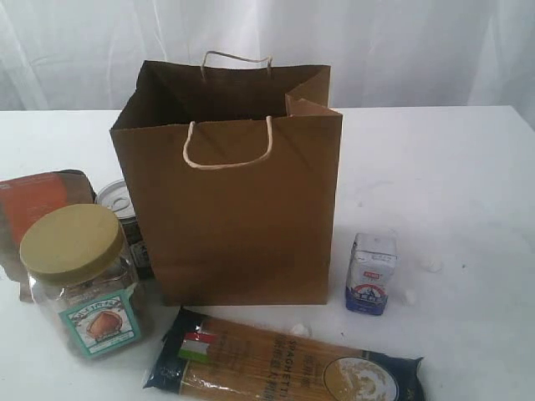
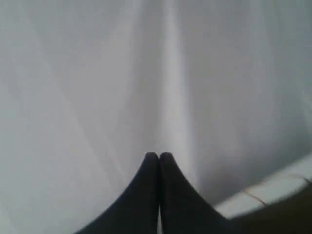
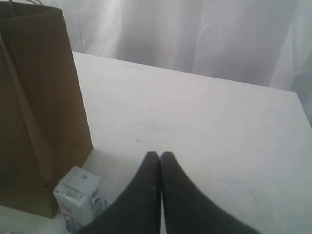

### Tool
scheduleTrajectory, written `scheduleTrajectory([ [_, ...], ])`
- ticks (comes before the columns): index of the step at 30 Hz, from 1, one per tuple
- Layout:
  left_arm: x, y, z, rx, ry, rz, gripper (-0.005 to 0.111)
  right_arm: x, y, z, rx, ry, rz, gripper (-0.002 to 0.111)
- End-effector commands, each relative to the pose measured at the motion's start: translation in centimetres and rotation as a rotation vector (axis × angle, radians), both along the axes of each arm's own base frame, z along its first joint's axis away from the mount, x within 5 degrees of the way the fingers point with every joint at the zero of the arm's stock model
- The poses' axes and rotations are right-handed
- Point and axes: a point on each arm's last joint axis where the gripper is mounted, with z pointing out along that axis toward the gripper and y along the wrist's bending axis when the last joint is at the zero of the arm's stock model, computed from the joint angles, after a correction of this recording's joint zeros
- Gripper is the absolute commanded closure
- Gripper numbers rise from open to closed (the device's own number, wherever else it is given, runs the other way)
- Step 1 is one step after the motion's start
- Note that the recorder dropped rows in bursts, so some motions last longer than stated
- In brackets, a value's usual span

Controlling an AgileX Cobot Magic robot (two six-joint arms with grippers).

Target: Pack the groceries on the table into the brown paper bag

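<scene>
The brown paper bag (image 1: 234,200) stands open and upright in the middle of the white table (image 1: 443,167). Left of it are the tan-lidded jar (image 1: 79,276), the brown pouch with orange label (image 1: 38,205) and the dark can (image 1: 121,209). The spaghetti packet (image 1: 284,363) lies in front. The small white-blue carton (image 1: 370,272) stands to the bag's right. Neither gripper shows in the exterior view. My left gripper (image 2: 158,155) is shut and empty, facing a white curtain. My right gripper (image 3: 160,154) is shut and empty above the table, beside the carton (image 3: 78,197) and the bag (image 3: 39,107).
Tiny white crumbs (image 1: 430,263) lie on the table near the carton. A white curtain (image 1: 418,50) hangs behind the table. A pale edge (image 2: 273,187) crosses the corner of the left wrist view.
</scene>
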Motion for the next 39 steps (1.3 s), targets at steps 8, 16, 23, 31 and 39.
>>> scheduleTrajectory([
  [8,12.0,0.7,-8.9,0.059,0.66,0.093,0.107,-1.0,0.0,-2.7,-0.046,0.284,0.019,0.108],
  [16,11.4,8.6,-8.9,-0.1,1.215,0.366,0.107,-1.6,0.0,-3.5,-0.064,0.387,0.03,0.108],
  [23,9.0,4.3,-5.2,0.189,1.181,-0.19,0.107,-1.1,0.0,-2.8,-0.045,0.297,0.021,0.108],
  [31,7.8,-0.6,-7.8,0.515,1.046,-0.566,0.107,-1.0,0.0,-2.7,-0.041,0.273,0.019,0.108],
  [39,5.6,-3.5,-12.3,0.802,1.134,-0.72,0.062,-1.0,0.0,-2.7,-0.041,0.277,0.019,0.108],
])
